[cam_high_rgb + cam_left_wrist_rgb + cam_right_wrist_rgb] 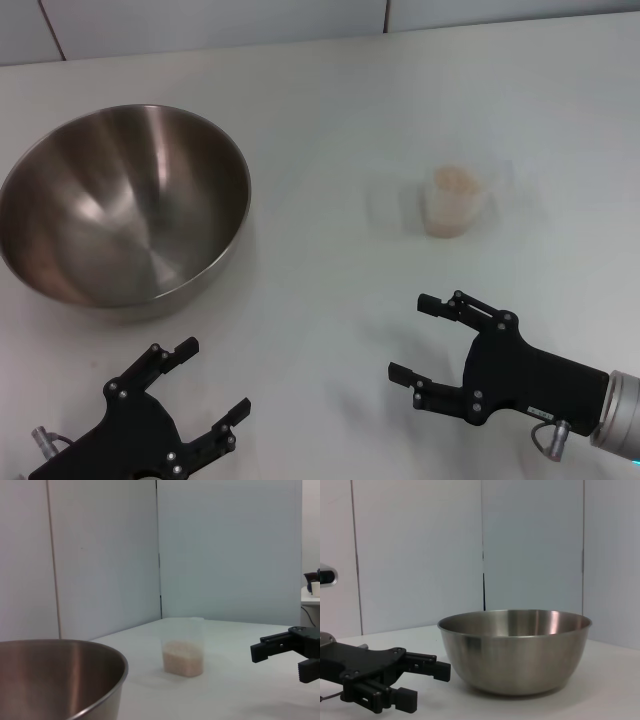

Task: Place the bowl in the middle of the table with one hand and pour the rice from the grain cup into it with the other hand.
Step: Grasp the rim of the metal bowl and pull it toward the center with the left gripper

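The left gripper point(205, 378) hangs low over the table point(330, 110) at the near left edge of the head view, its two thin black fingers spread apart with nothing between them. Just beyond its fingertips, farther from the robot and a little to the left, sits the bowl point(122, 205), upright on the tabletop, its shiny steel interior bare of any grains. The gripper does not touch the bowl; a strip of white table separates them. In the left wrist view the bowl's rim point(60, 672) fills the near corner, with the grain cup point(183, 647) standing past it.

Moving right, the grain cup point(455, 200) stands upright on the table, well apart from the bowl and beyond the right gripper, slightly to that gripper's right. The rice point(454, 185) lies in it as a pale beige heap, filling the lower part of the cup in the left wrist view point(183, 662).

The right gripper point(410, 338) hovers at the near right, fingers parted and holding nothing, pointing toward the left side of the table. It is clear of the cup, with open table between them. The right wrist view shows the bowl point(515, 650) across the table and the left gripper point(420, 677) beside it, fingers apart.
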Robot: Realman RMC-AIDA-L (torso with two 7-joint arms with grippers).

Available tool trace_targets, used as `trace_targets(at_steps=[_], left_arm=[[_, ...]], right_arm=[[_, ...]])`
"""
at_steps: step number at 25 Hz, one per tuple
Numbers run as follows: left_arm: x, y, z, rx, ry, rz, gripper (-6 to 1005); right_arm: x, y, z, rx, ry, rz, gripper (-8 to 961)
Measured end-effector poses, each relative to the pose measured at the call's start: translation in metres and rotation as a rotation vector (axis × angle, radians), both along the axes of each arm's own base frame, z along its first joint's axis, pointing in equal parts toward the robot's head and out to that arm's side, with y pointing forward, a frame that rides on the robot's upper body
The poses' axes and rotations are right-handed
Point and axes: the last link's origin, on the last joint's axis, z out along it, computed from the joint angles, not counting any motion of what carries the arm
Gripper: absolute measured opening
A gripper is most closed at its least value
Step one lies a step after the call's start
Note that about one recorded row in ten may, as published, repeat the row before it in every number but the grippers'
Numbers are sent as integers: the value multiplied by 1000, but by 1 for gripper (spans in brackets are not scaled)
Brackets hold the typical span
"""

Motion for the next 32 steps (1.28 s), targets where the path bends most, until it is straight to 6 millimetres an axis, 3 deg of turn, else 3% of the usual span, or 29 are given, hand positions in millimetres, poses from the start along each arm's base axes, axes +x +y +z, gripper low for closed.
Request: trace_targets(at_steps=[8,14,21,25,28,32], left_arm=[[2,-1,3,5,-27,-3,836],[10,14,39,148,-204,5,829],[3,58,100,219,-305,59,822],[-2,95,141,197,-321,164,818],[-4,124,169,136,-255,301,815],[4,148,185,55,-108,435,812]], right_arm=[[0,0,0,0,0,1,833],[0,1,-1,-1,-6,-3,832],[0,1,-2,-5,-8,-3,832],[-2,2,-2,-6,-3,5,832],[-3,2,-2,-7,1,10,832],[-3,3,-2,-6,0,13,832]])
